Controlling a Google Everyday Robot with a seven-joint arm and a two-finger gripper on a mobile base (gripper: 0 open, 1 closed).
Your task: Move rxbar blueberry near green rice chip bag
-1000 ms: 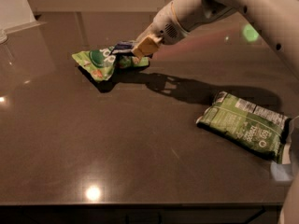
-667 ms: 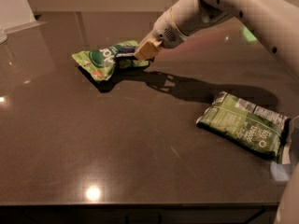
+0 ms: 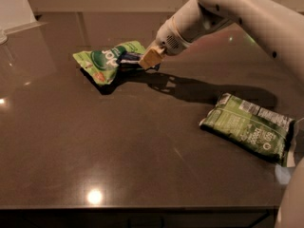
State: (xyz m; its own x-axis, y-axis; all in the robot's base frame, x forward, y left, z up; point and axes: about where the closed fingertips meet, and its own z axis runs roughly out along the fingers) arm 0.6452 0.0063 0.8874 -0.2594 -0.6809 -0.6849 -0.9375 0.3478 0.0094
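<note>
The white arm (image 3: 223, 13) is reaching in from the upper right and sloping down to the left over the dark, glossy table (image 3: 118, 151). At its tip, the gripper (image 3: 151, 58), with its tan end, is sitting low over the far-left part of the tabletop, just right of the green rice chip bag (image 3: 105, 63). Whether the gripper is clamped on anything or parted cannot be told from this view: its tan tip is reading as one pale block.

The rxbar blueberry (image 3: 129, 57) is lying at the gripper's tip, showing on both sides of it, a small dark-blue wrapper with a pale patch. It is resting against, and partly on, the right edge of the green rice chip bag. Its middle is meeting the gripper's tip, though whether the two are truly touching cannot be told.

The green rice chip bag is lying crumpled and flat, bright light green, with a dark green round logo and white lettering facing up. It is casting a dark shadow on its near side.

Well apart from these, on the right side of the table and nearer, a darker olive-green bag (image 3: 249, 127) is lying flat with white print facing up. The arm's shadow (image 3: 190, 89) is stretching across the table between the two bags. A bright spot of reflected light (image 3: 94, 196) is showing near the table's near edge on the left.
</note>
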